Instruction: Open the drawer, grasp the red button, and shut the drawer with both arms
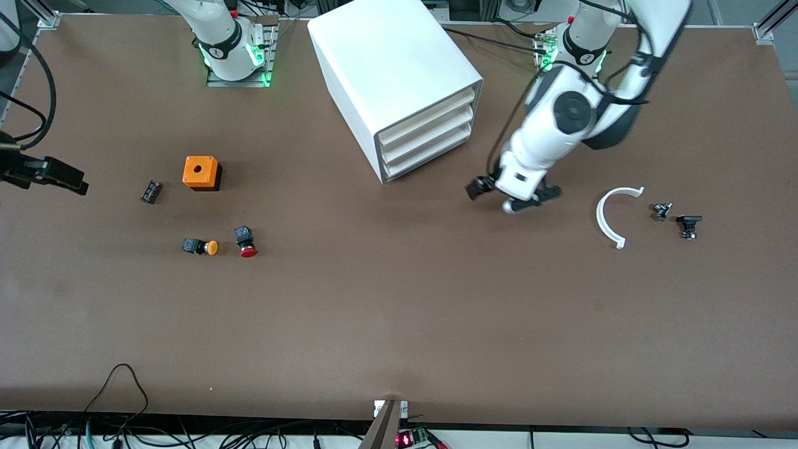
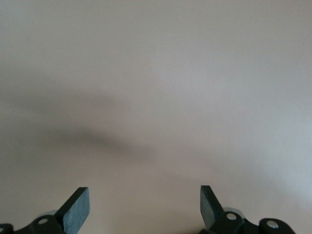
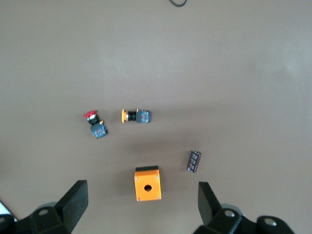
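In the front view, the white cabinet stands on the brown tabletop between the two arm bases, its three drawers all pushed in; the bottom drawer faces about five o'clock. The left claw hangs low over bare tabletop just off the cabinet's front corner, toward the left arm's end, its fingers spread and holding nothing. The red button lies well apart from it, at roughly nine o'clock from that claw, toward the right arm's end, with the orange button just beside it and the orange box at about eleven o'clock from the red one. A small dark block sits near the box. The right claw is at the far left edge here. A white curved piece and two small black parts lie toward the left arm's end. In the left wrist view, the left claw is open over plain tabletop. In the right wrist view, the right claw is open and empty, high over the orange box, with the red button at about eleven o'clock from the box and well apart from the fingers.
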Motion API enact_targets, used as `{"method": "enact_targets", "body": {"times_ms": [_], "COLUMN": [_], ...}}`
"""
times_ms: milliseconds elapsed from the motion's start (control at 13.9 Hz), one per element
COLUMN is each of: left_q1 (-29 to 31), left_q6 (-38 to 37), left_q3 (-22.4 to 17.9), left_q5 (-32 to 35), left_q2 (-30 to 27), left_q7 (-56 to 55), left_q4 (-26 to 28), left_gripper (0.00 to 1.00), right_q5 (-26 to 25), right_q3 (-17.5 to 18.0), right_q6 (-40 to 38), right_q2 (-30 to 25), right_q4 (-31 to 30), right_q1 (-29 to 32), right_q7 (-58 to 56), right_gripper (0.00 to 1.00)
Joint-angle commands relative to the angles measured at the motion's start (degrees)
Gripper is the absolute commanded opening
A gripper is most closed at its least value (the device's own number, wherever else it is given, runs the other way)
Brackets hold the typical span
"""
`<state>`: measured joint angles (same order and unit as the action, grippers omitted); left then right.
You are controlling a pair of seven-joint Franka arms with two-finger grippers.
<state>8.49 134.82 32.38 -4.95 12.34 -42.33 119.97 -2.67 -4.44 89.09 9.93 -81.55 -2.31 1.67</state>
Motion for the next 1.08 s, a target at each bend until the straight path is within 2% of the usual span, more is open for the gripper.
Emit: {"method": "enact_targets", "body": {"times_ms": [0, 216, 289, 505, 649, 794, 1010], "left_q1": [0.1, 0.1, 0.0, -0.7, -0.8, -0.8, -0.6], "left_q6": [-10.2, -26.8, -31.1, -42.9, -45.6, -46.1, -48.4], "left_q3": [-7.8, -14.3, -16.4, -17.8, -17.9, -19.1, -18.8], "left_q5": [-1.3, -1.2, -0.8, 3.4, 7.5, 7.8, 7.1], "left_q2": [-2.4, -5.4, -6.5, -8.2, -8.4, -8.6, -7.9], "left_q7": [8.5, 11.2, 11.3, 17.0, 20.9, 22.8, 23.1], "left_q4": [-7.4, -16.9, -19.2, -26.3, -29.3, -29.5, -31.1], "left_gripper": [1.00, 1.00, 1.00, 1.00, 1.00, 1.00, 1.00], "right_q5": [-1.0, -1.0, -0.7, -0.1, -0.1, -0.1, -0.7], "right_q3": [0.2, 0.4, 0.4, 0.4, 0.4, 0.6, 0.8], "right_q6": [1.6, 7.4, 7.4, 6.4, 6.5, 6.5, 6.0], "right_q2": [-4.5, -13.1, -14.8, -14.9, -14.7, -14.7, -14.5], "right_q4": [-7.6, -19.6, -21.5, -21.3, -21.3, -21.0, -20.3], "right_q1": [0.8, 0.7, 0.7, 0.7, 0.7, 0.7, 0.6], "right_q7": [-3.2, -3.5, -3.5, -3.6, -3.5, -3.3, -3.0], "right_gripper": [1.00, 1.00, 1.00, 1.00, 1.00, 1.00, 1.00]}}
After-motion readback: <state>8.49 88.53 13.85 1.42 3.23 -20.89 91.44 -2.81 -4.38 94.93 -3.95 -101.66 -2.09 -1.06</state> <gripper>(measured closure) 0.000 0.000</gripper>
